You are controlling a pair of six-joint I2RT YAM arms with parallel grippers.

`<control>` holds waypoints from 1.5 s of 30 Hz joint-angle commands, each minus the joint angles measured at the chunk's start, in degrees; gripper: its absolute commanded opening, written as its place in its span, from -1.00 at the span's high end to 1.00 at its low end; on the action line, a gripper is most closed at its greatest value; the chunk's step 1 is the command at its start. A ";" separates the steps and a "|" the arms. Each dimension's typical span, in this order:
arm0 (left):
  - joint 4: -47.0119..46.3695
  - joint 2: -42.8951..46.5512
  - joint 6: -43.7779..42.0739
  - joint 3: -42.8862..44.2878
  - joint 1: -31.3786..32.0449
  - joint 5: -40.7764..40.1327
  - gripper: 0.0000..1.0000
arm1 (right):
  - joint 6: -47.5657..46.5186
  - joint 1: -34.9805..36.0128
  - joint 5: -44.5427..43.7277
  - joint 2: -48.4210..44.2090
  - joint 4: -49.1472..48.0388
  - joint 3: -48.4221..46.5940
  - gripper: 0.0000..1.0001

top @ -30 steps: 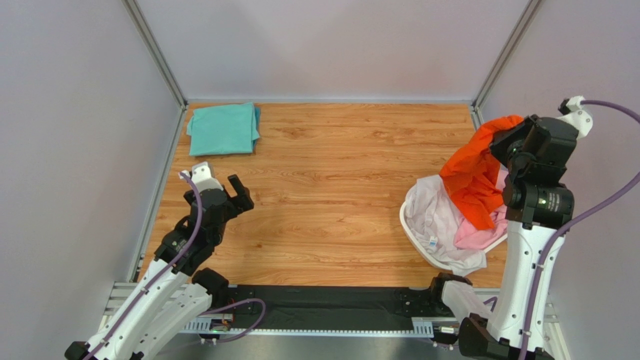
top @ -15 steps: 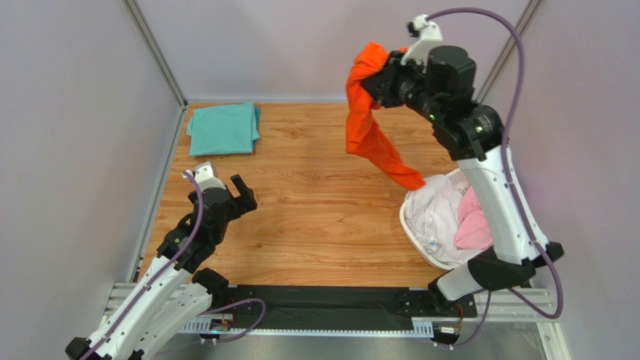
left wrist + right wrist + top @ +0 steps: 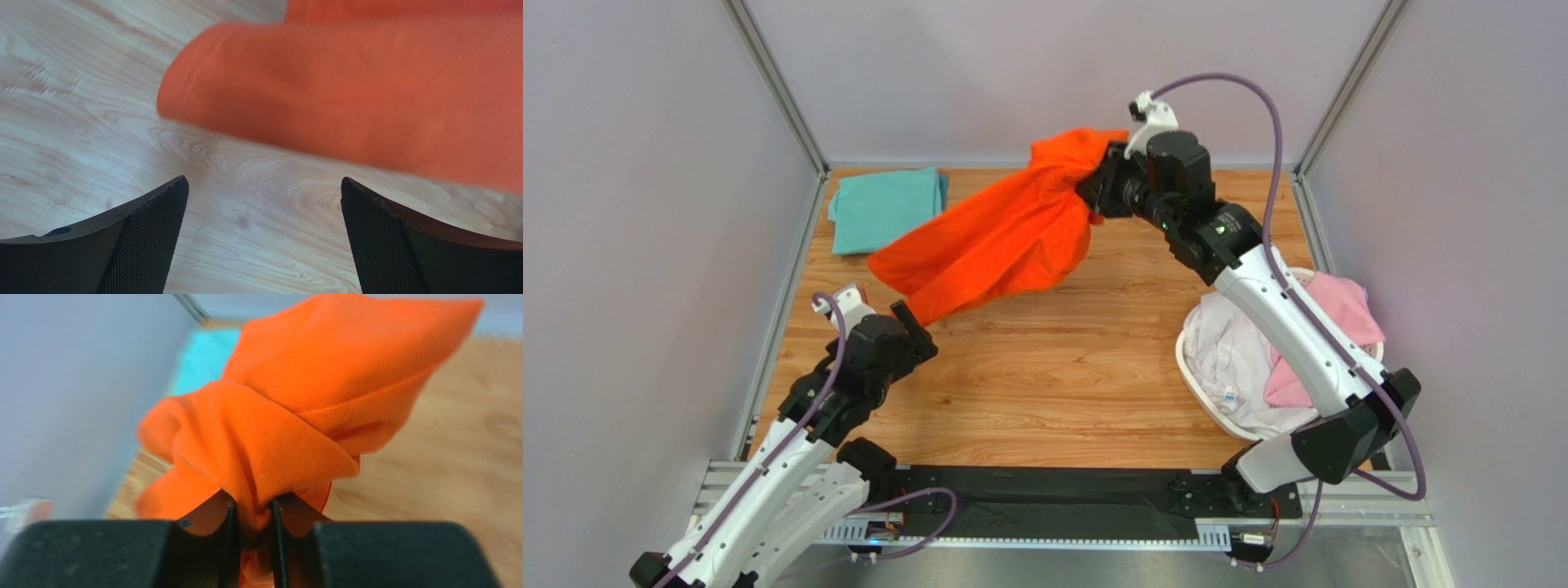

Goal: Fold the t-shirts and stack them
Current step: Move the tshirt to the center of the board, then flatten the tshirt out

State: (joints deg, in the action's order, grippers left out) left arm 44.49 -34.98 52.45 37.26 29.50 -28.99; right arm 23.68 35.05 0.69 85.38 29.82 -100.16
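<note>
Both jaws of the right gripper [image 3: 251,517] pinch a bunch of the orange shirt [image 3: 1001,239], which hangs above the table [image 3: 1075,355]. Near its lower edge the left gripper [image 3: 264,202] hovers, jaws apart. The teal shirt [image 3: 885,208] lies folded far left; the pink shirt [image 3: 1345,312] and white shirt [image 3: 1228,349] lie in the basket [image 3: 1187,363].

Colour tally: 4 shirts, 1 basket, 2 arms.

Orange-red shirt [image 3: 995,239]: bright, plain, no print. Teal-green shirt [image 3: 885,208]: plain. Pink shirt [image 3: 1339,312]: pale, plain. White shirt [image 3: 1228,349]: plain. Basket [image 3: 1187,358]: white. Table [image 3: 1075,368]: honey-brown wood grain in planks, with darker streaks. Walls [image 3: 646,184]: pale grey-lilac. Left arm [image 3: 787,472] and right arm [image 3: 1290,319]: white shells, black joints. Cable [image 3: 1222,83]: purple. Left gripper [image 3: 264,196]: black, with fine mesh-patterned pads [image 3: 153,239] and a thin reddish-brown edge. Right gripper [image 3: 250,514]: black.
</note>
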 commanded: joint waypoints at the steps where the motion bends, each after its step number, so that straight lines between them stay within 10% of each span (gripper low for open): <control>1: 5.33 0.53 3.71 2.65 -0.05 -0.63 -0.99 | 5.59 -5.50 -6.31 -0.48 -3.10 16.80 0.56; 6: 8.94 -1.31 6.60 1.77 -0.05 -1.50 -0.99 | 2.61 -8.68 -12.87 3.56 -2.14 31.24 -0.76; 9: 10.53 -3.42 9.24 0.80 -0.05 -2.30 -0.99 | 1.19 -8.68 -16.41 2.25 0.14 31.96 -0.96; 25: -3.53 -15.29 4.86 -5.35 -7.70 9.40 -0.97 | -2.23 -8.59 -14.23 -7.08 -2.22 39.87 -1.00; 45: -17.95 -48.94 -4.28 16.17 -22.73 17.39 -0.77 | -12.61 -7.71 1.42 26.22 -4.78 7.09 -1.00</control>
State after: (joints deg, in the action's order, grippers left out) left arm 27.40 -80.71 50.11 50.04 7.94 -13.96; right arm 13.02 26.96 -0.12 108.55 25.54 -88.20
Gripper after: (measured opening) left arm 0.897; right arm 0.998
